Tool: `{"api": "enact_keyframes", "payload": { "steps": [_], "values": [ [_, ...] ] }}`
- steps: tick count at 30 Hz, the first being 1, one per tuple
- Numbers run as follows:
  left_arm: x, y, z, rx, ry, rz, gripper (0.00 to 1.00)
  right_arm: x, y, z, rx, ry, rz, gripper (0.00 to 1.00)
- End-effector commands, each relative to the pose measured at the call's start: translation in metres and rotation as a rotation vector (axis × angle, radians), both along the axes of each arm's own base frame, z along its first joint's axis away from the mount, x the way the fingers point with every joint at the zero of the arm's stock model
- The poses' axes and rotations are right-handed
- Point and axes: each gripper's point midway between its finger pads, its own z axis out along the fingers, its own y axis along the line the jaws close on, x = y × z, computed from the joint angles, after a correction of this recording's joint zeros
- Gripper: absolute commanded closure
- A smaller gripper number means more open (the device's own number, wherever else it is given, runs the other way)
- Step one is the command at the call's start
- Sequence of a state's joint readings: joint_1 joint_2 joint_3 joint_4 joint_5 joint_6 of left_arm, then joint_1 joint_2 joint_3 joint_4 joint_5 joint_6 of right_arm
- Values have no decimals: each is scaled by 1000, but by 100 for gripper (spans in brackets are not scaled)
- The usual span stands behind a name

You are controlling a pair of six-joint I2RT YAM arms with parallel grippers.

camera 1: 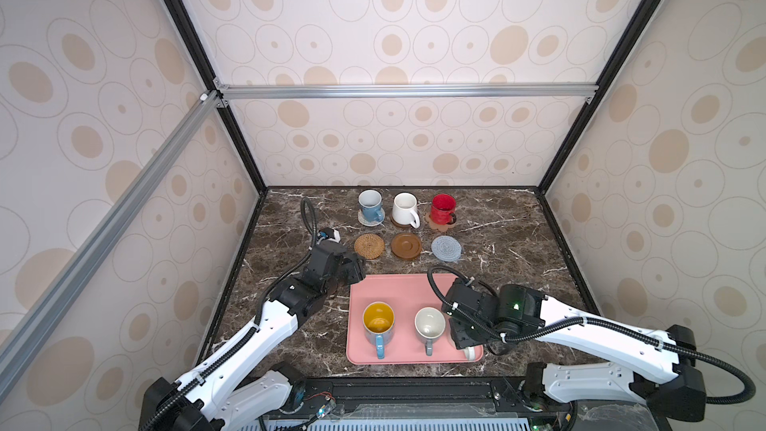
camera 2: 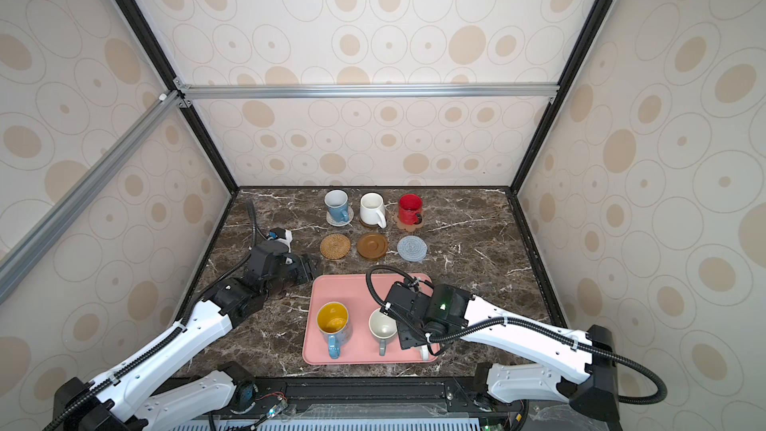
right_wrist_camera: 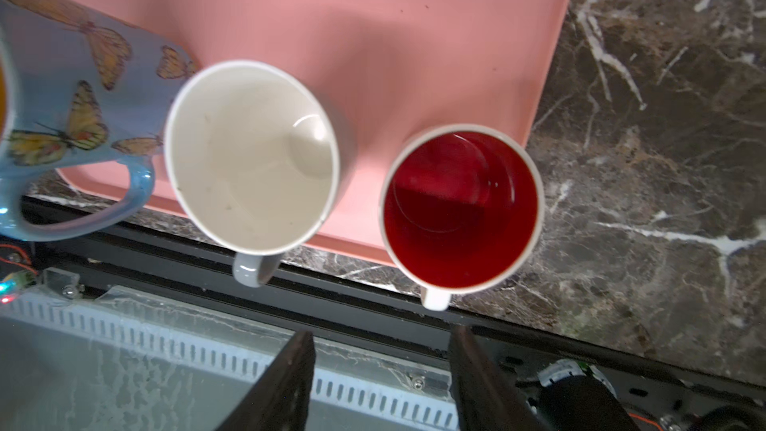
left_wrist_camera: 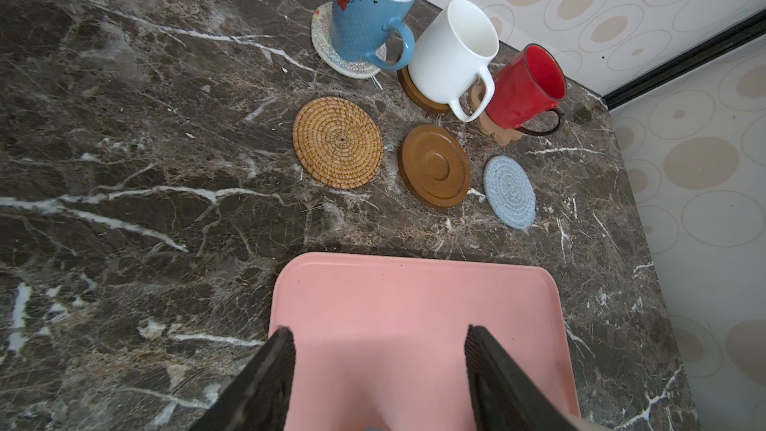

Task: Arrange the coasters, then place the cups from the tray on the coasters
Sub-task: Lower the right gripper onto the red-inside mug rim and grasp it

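Observation:
In both top views the back row holds a blue cup point(camera 1: 370, 205), a white cup point(camera 1: 405, 208) and a red cup point(camera 1: 442, 208), each on a coaster. In front lie three bare coasters: tan rattan point(camera 1: 369, 246), brown disc point(camera 1: 406, 245), pale blue-grey point(camera 1: 446, 248). The pink tray point(camera 1: 398, 288) carries a blue cup with yellow inside point(camera 1: 378, 322), a white cup point(camera 1: 430, 324) and a white cup with red inside point(right_wrist_camera: 460, 209). My left gripper point(left_wrist_camera: 379, 331) hangs open over the tray's far left corner. My right gripper point(right_wrist_camera: 381, 335) is open above the red-inside cup's handle side.
The dark marble table point(camera 1: 518, 242) is boxed in by patterned walls on three sides. A black rail point(camera 1: 414, 387) runs along the front edge just below the tray. In the top views my right arm point(camera 1: 580, 325) covers the red-inside cup.

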State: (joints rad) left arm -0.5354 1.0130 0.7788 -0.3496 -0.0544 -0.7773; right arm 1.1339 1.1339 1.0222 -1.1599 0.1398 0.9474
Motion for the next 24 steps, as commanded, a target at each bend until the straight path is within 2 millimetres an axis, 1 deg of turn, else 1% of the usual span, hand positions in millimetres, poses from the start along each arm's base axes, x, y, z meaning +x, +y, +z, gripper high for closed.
{"api": "enact_keyframes", "payload": {
  "steps": [1, 5, 14, 24],
  "values": [
    [-2, 7, -1, 8, 5, 21, 34, -10, -25, -11, -75, 22, -53, 44],
    [-2, 6, -1, 6, 6, 22, 34, -13, -32, -25, -86, 32, -71, 45],
    [-3, 7, -4, -4, 14, 28, 34, -14, -29, -55, -84, 43, -72, 47],
    [-4, 5, -7, -18, 22, 23, 34, -6, -25, -76, -99, 11, -64, 54]
  ]
}}
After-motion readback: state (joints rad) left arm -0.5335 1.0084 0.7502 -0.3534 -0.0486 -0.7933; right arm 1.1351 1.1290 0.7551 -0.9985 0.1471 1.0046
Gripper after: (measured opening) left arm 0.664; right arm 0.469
